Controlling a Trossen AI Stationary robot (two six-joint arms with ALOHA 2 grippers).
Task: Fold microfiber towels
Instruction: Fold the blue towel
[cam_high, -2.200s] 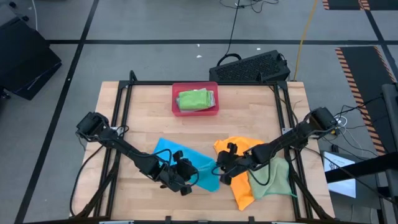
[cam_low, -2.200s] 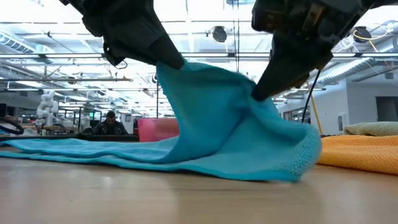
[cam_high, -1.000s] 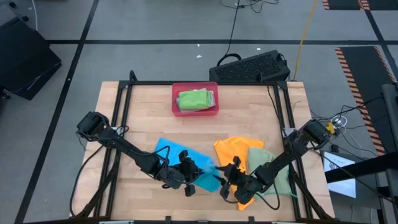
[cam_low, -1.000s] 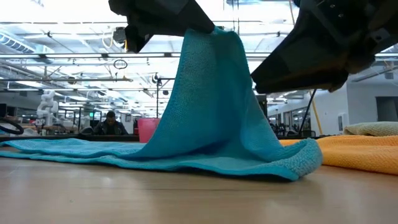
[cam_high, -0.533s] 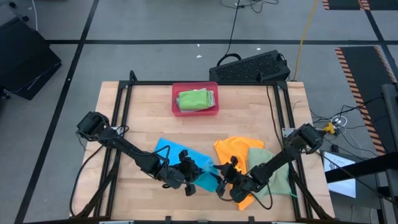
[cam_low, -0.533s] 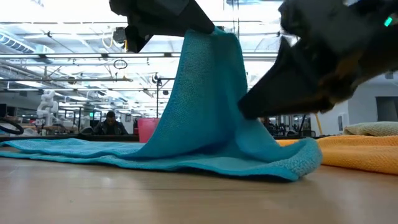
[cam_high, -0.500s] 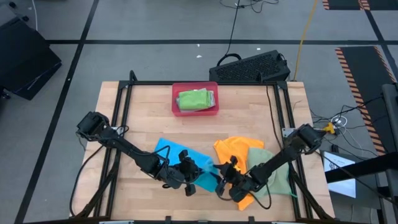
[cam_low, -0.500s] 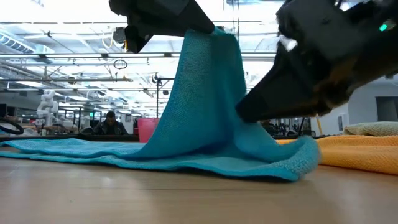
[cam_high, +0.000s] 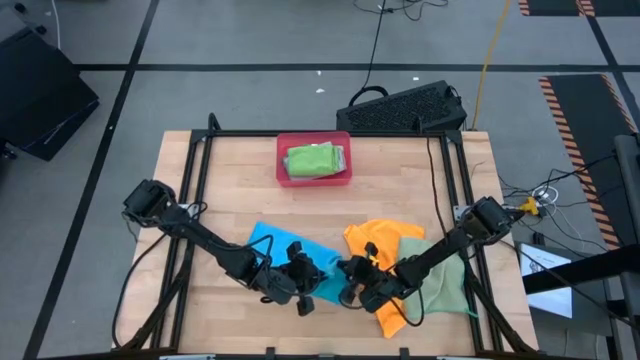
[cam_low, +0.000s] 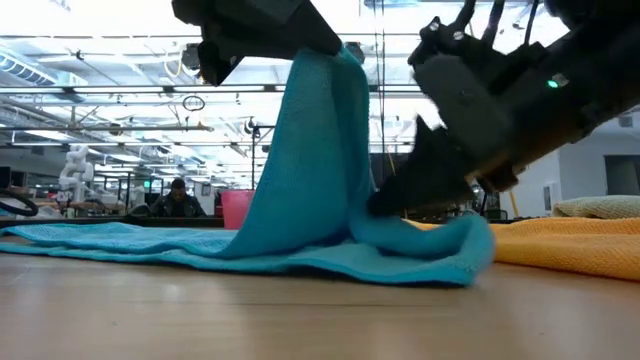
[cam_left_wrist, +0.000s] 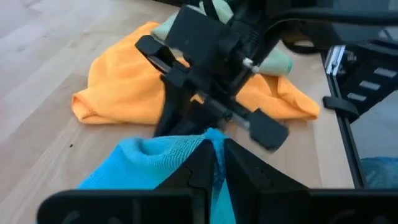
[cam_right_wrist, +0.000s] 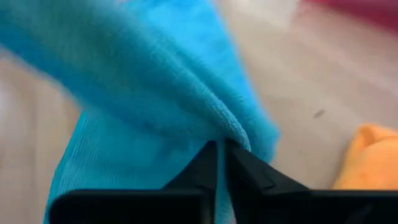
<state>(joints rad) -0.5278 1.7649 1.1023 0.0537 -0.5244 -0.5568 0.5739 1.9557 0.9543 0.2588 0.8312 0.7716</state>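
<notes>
Jaws: both pairs pinched on blue towel (cam_high: 272, 243).

Left gripper (cam_low: 335, 48) clamped on raised fold of towel, cloth hanging tent-like below it. Right gripper (cam_low: 385, 203) clamped on low edge, just beside orange towel (cam_high: 378, 240).

Blue towel: mostly flat on table (cam_high: 230, 170), well apart from pink tray (cam_high: 282, 153), on near side. Tray holds folded green towel (cam_high: 313, 159). Pale green towel (cam_high: 441, 285): beside orange one, unfolded.

Step, judged: both corners gripped, fold of blue towel starting.

Next move, judged: carry gripped edge across flat part, matched height both grippers, lay edges aligned, release.
</notes>
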